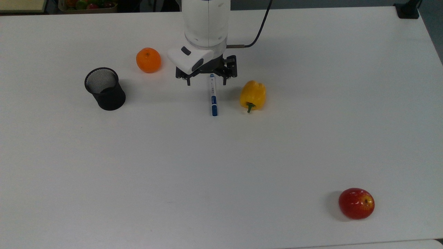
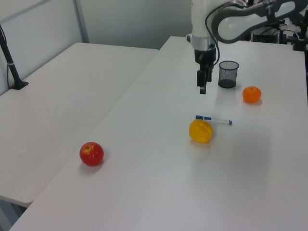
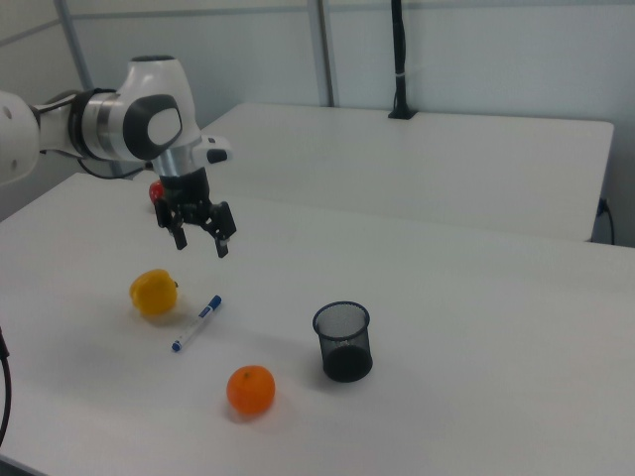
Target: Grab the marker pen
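- The claw (image 1: pixel 206 82) hangs above the counter (image 1: pixel 221 166) with its two fingers spread wide and nothing between them; in the right view (image 3: pixel 201 244) it is clearly lifted off the surface.
- The marker pen (image 1: pixel 213 94) lies flat on the counter, free of the claw, its blue cap pointing toward the counter's near edge in the top view.
- It rests between the yellow pepper (image 1: pixel 253 95) and the black mesh cup (image 1: pixel 104 88), just beside the pepper but not touching it.
- The orange (image 1: pixel 148 60) sits near the far edge, between the cup and the claw.
- The red apple (image 1: pixel 356 203) is well apart, by the near right corner in the top view.
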Tool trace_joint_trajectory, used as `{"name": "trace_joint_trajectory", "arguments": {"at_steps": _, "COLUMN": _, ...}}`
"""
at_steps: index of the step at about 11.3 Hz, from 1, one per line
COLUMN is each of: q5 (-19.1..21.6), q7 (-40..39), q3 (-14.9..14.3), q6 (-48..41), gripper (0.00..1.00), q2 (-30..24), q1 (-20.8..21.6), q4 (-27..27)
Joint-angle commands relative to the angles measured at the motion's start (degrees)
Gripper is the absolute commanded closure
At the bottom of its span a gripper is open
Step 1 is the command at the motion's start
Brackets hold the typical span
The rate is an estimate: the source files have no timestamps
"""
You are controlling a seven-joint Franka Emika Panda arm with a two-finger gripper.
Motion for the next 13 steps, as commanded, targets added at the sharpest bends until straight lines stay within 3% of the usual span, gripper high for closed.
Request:
{"name": "trace_joint_trajectory", "arguments": {"at_steps": 1, "q5": -0.1, "q7": -0.5, "q3": -1.0, "q6": -3.0, "gripper": 0.00, "q2": -6.7, "q1": -1.0, "q4": -0.6}}
{"name": "trace_joint_trajectory", "arguments": {"at_steps": 6, "q5": 0.0, "q7": -2.7, "q3": -1.9, "q6": -13.7, "gripper": 0.00, "q2": -16.8, "q1": -4.2, "q4": -0.7}}
{"name": "trace_joint_trajectory", "arguments": {"at_steps": 13, "q5": 0.0, "q7": -2.5, "q3": -2.8, "q6": -16.2, "gripper": 0.00, "q2": -18.4, "q1": -4.3, "q4": -0.6}}
